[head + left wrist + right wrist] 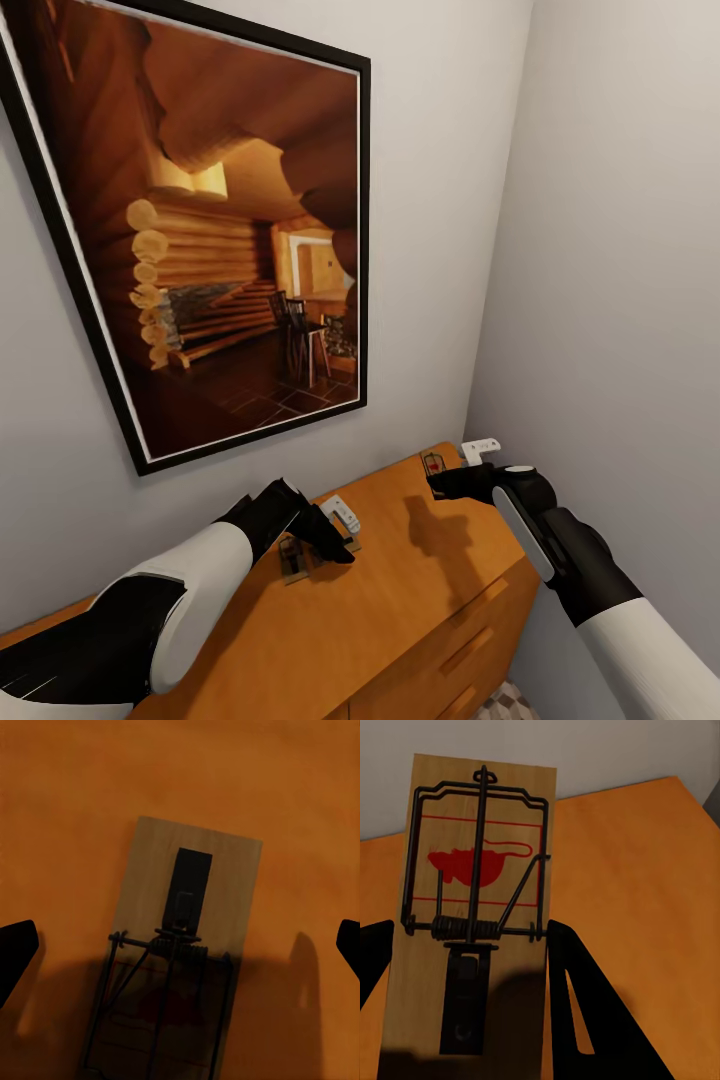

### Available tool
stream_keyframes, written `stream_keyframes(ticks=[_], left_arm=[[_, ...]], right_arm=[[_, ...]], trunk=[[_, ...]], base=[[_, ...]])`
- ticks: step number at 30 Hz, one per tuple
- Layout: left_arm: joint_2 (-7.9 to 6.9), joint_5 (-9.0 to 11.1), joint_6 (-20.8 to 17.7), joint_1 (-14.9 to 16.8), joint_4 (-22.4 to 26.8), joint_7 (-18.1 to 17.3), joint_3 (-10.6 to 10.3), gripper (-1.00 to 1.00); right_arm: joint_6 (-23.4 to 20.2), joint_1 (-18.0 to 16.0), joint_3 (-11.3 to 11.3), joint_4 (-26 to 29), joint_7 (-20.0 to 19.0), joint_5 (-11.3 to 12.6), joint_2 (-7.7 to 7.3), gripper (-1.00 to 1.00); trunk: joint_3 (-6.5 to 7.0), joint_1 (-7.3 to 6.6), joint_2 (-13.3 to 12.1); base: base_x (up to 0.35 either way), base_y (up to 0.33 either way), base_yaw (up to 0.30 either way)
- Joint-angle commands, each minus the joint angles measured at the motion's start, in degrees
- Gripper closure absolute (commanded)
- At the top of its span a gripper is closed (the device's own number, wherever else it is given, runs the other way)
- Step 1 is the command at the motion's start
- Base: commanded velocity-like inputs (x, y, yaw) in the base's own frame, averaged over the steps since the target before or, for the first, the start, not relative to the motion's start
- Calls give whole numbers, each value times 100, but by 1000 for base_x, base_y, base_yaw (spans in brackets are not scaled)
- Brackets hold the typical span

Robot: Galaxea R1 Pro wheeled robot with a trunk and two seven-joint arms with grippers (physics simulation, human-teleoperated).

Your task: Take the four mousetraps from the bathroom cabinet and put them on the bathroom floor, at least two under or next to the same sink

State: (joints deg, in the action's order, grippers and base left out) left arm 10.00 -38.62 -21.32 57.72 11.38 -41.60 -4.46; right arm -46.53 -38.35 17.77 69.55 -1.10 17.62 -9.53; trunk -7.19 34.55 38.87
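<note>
While the left claw hangs wide open over one mousetrap, the right claw pinches another mousetrap. Both are tan boards with dark wire, the left one on the cabinet, the right one held above it.

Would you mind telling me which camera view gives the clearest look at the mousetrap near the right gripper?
The right wrist view: that mousetrap is large and well lit there, with its wire, spring and red mark plain. In the head view it is a tiny board in the right gripper above the cabinet. The left wrist view shows a different, shadowed trap.
</note>
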Motion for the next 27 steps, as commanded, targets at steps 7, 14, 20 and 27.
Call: stream_keyframes(ticks=[7, 14, 20, 27], left_arm=[[0, 12, -48, 4, 13, -18, -29, -100], [0, 12, -52, 3, 13, -22, -29, -100], [0, 12, -55, 3, 13, -23, -29, -100], [0, 12, -52, 3, 13, -24, -29, -100]], right_arm=[[-23, -6, 7, 6, -13, 5, -5, 100], [-23, -6, 7, 6, -13, 5, -5, 100], [-23, -6, 7, 6, -13, 5, -5, 100], [-23, -6, 8, 6, -13, 5, -5, 100]], trunk=[[-64, 68, 129], [-82, 90, 169], [-82, 90, 169], [-82, 90, 169]], base=[[0, 0, 0], [0, 0, 0], [0, 0, 0], [0, 0, 0]])
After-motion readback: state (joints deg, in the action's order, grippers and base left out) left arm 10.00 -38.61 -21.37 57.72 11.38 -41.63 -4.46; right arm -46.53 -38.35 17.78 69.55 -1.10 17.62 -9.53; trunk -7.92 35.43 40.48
